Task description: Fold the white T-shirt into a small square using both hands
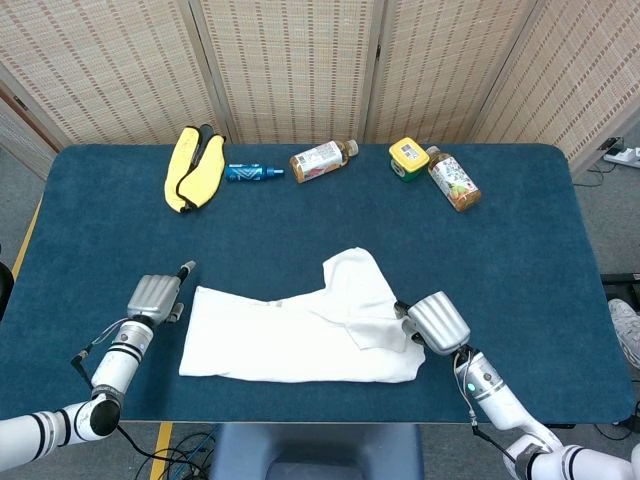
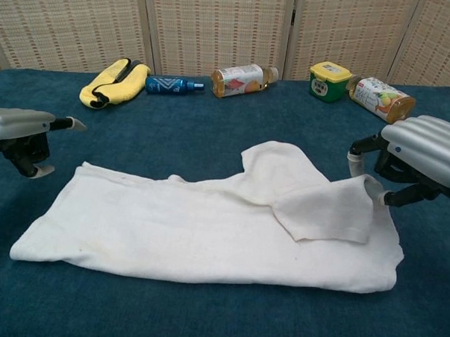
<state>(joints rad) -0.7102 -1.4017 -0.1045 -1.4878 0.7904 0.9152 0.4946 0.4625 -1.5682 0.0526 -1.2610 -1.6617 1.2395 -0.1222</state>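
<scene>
We take this for a lab's test corner: woven screens [image 1: 300, 60] wall off the table [image 1: 520, 230] beyond our hands [image 1: 152, 297], a power strip [image 1: 622, 154] lies on the floor past our right hand [image 1: 438, 322], cables dangling below.

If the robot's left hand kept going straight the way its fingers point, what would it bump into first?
Probably nothing soon. The left hand points away across bare blue table, just left of the T-shirt. The yellow cloth lies far ahead, perhaps slightly right of its line; depth is unclear.

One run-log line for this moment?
stage: mid-fold | left hand: open, off cloth | right hand: pinching sleeve flap | white T-shirt: flat, partly folded
</scene>
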